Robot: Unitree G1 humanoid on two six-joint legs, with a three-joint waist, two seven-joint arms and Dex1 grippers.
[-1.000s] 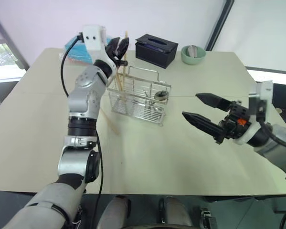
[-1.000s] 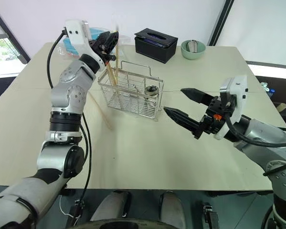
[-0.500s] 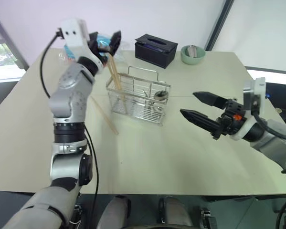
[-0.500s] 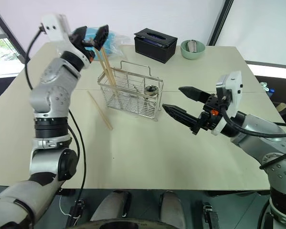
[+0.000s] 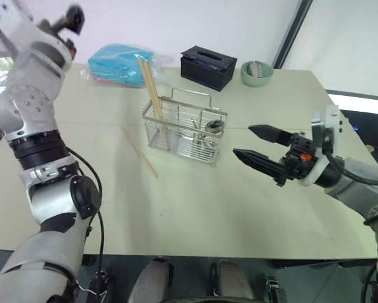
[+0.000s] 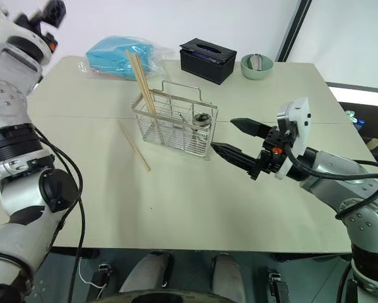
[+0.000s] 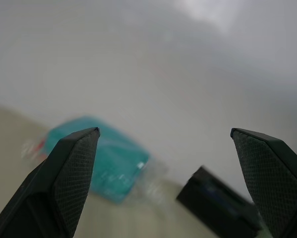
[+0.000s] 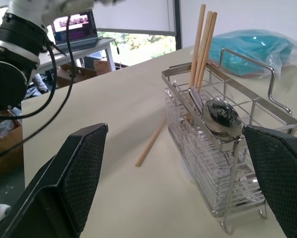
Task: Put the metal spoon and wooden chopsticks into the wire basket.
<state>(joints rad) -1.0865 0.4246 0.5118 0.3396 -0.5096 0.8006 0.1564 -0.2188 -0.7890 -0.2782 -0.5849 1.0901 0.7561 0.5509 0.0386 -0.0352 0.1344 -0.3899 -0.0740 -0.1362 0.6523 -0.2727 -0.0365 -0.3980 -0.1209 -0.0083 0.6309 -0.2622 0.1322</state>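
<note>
**Both grippers spread wide, holding nothing**

Our right gripper [image 5: 257,145] hangs above the table [image 5: 195,208] with its two black fingers splayed and nothing between them; our left gripper [image 7: 163,148] is raised high at the far left, equally wide and empty.

We see the wire basket [image 5: 183,132] as a rectangular silver mesh caddy with inner dividers and a looped handle on top. Three of the wooden chopsticks [image 5: 152,88], long pale tan sticks, stand tilted in the basket's end farthest from our right gripper, their tops leaning away from it. A fourth chopstick [image 5: 140,152] lies flat on the table just outside that same end. The metal spoon [image 8: 220,116] stands in the basket with its shiny round bowl uppermost, at the end nearest our right gripper.

Bare tabletop lies open between our right gripper and the basket, and broadly on the near side of both. Beyond the basket sit a black tissue box [image 5: 207,65], a green bowl [image 5: 256,73] and a teal packet [image 5: 120,64], all well apart from the basket.

The basket stands near our right fingertips, straight ahead of them, and well below and aside of our left gripper.
</note>
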